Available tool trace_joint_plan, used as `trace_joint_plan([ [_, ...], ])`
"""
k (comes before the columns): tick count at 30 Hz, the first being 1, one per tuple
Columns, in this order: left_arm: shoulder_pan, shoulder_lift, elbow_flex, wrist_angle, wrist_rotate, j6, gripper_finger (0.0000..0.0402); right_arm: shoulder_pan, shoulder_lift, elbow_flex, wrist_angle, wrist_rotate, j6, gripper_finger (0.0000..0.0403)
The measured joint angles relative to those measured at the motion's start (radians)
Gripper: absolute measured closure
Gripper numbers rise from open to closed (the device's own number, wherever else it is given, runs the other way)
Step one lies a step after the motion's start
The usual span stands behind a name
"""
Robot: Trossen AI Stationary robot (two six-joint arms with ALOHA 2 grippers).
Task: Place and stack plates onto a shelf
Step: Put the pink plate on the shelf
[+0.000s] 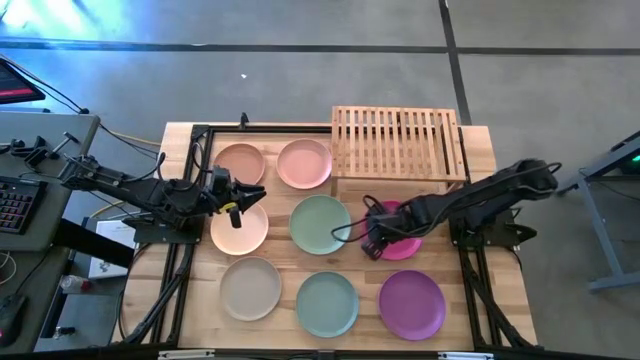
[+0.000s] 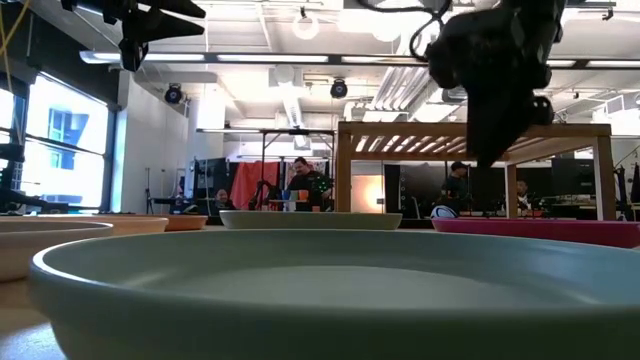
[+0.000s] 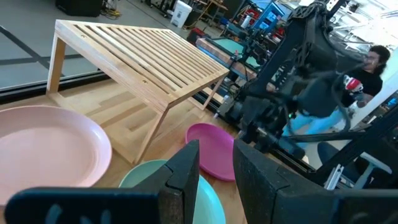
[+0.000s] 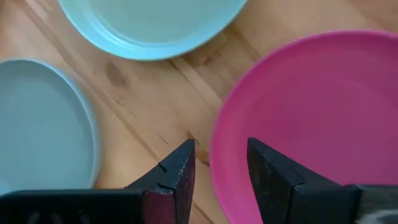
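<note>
Eight plates lie on the tabletop [image 1: 185, 300]. The right tool [image 4: 221, 168], fingers spread, is above the magenta plate's [image 4: 311, 118] rim. The left tool [image 3: 214, 165], fingers apart, hovers over the peach plate [image 1: 240, 232]. Beyond, the shelf [image 1: 398, 145] stands bare.

Setting: open-plan robotics lab or industrial workshop. Evidence: polished grey concrete floor [image 1: 300, 70] with dark seams; exposed white ceiling ducts [image 2: 290, 100] and round pendant lamps [image 2: 305, 25]; tall windows [image 2: 60, 150]; light plank worktable [image 1: 180, 140] edged by a black metal frame [image 1: 195, 160]; cabling [image 1: 120, 135] beyond its left edge; people [image 2: 305, 180] standing at distant benches.
</note>
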Motion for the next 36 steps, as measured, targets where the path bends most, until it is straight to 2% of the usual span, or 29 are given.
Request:
trace_joint_plan([
  [8,0.0,0.0,0.0,0.0,0.0,0.0,0.0316,0.0,0.108,0.0,0.084,-0.001,0.026,0.0279],
  [25,0.0,0.0,0.0,-0.001,0.0,0.0,0.0316,0.0,0.261,0.001,0.083,-0.005,0.044,0.0281],
  [28,0.0,0.0,0.0,-0.001,0.0,0.0,0.0316,0.0,0.261,0.001,0.083,-0.006,0.044,0.0298],
  [36,0.0,0.0,0.0,-0.001,-0.001,0.0,0.0316,0.007,0.259,0.016,0.059,-0.026,0.056,0.0392],
])
